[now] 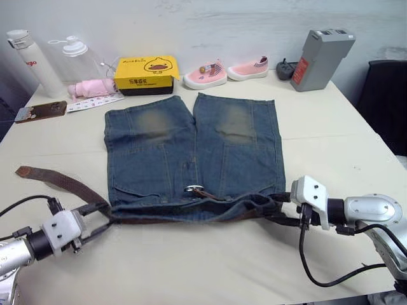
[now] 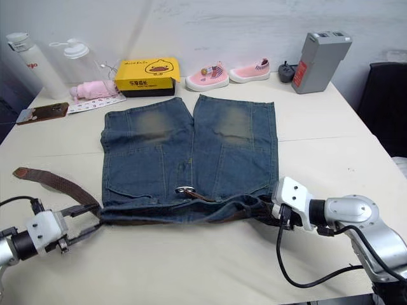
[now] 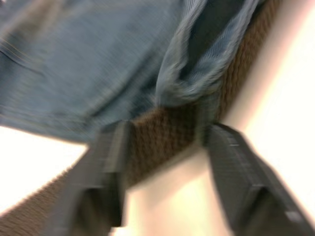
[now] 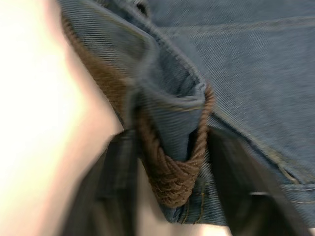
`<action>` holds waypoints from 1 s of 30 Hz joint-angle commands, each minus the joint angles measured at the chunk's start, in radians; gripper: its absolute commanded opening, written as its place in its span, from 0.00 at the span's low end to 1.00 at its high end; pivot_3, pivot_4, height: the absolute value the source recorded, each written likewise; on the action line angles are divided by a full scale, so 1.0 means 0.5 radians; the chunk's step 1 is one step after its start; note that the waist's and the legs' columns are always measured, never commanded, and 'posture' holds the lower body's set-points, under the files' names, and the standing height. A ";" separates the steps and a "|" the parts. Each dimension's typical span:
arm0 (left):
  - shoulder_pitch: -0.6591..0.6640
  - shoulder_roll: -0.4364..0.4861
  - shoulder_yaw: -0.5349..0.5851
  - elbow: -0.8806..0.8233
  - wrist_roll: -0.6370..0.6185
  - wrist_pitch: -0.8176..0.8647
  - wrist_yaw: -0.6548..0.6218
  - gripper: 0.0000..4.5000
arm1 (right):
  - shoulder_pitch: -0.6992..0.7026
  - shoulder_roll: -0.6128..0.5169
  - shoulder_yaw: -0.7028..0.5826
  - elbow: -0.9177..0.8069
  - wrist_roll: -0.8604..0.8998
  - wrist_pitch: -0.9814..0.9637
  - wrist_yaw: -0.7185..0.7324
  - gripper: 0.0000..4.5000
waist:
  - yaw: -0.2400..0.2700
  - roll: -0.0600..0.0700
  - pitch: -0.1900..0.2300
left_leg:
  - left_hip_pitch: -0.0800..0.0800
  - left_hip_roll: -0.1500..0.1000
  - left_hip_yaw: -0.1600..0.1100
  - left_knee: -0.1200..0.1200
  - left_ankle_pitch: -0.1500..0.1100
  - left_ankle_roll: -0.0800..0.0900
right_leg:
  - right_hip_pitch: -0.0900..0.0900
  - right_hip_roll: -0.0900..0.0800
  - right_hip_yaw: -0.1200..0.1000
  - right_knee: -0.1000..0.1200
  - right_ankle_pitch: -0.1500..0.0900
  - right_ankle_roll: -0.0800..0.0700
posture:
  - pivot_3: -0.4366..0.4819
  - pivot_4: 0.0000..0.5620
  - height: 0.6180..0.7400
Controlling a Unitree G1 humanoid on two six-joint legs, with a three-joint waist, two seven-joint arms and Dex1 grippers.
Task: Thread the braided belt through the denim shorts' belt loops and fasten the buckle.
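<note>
Both grippers straddle the dark-brown braided belt (image 1: pixel 70 184) at the faded denim shorts' (image 1: pixel 191 152) waistband, jaws apart; we should pull evenly, keeping loops flat.

Shorts: the faded blue denim shorts (image 1: pixel 194 159) lie flat mid-table (image 1: pixel 331 146), waistband toward the robot.
Belt: the dark-brown braided belt (image 1: pixel 60 180) runs along the waistband, its tip end trailing left onto the table.
Buckle: the silver metal buckle (image 1: pixel 194 189) rests on the shorts, just behind the waistband's middle.
Behind: a yellow cardboard box (image 1: pixel 146 74) and pink children's shoes (image 1: pixel 226 71) stand beyond the legs.
</note>
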 commanded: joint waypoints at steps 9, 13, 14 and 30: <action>0.273 0.557 0.313 -0.192 -0.736 1.010 -0.496 0.99 | -0.045 -0.365 -0.293 0.101 0.335 0.010 0.483 0.99 | -0.030 0.009 0.009 | 0.001 0.005 -0.001 0.000 -0.009 0.007 | 0.003 -0.014 -0.036 0.001 -0.007 0.001 | 0.48 0.27 0.15; -0.300 0.808 0.299 -0.140 -1.341 1.677 -0.411 0.99 | -0.715 -0.124 -0.085 0.252 0.450 0.370 0.220 0.99 | -0.035 0.010 0.017 | 0.002 0.007 -0.014 0.001 -0.007 0.000 | 0.008 -0.012 -0.041 0.004 -0.011 -0.005 | 0.48 0.27 0.15; -0.445 0.831 0.259 -0.111 -1.412 1.780 -0.371 0.99 | -0.847 -0.058 -0.019 0.296 0.419 0.433 0.149 0.99 | -0.036 0.010 0.018 | 0.006 0.007 -0.015 -0.001 -0.007 -0.002 | 0.012 -0.012 -0.041 0.005 -0.010 -0.005 | 0.48 0.27 0.15; -1.437 0.403 -0.956 0.829 -0.185 1.164 -0.081 0.80 | -1.439 0.539 0.807 1.179 -0.407 0.582 -0.281 0.88 | -0.116 0.002 -0.001 | 0.008 -0.002 -0.031 -0.024 0.007 -0.023 | 0.007 -0.010 -0.042 0.000 0.003 0.006 | 0.48 0.27 0.15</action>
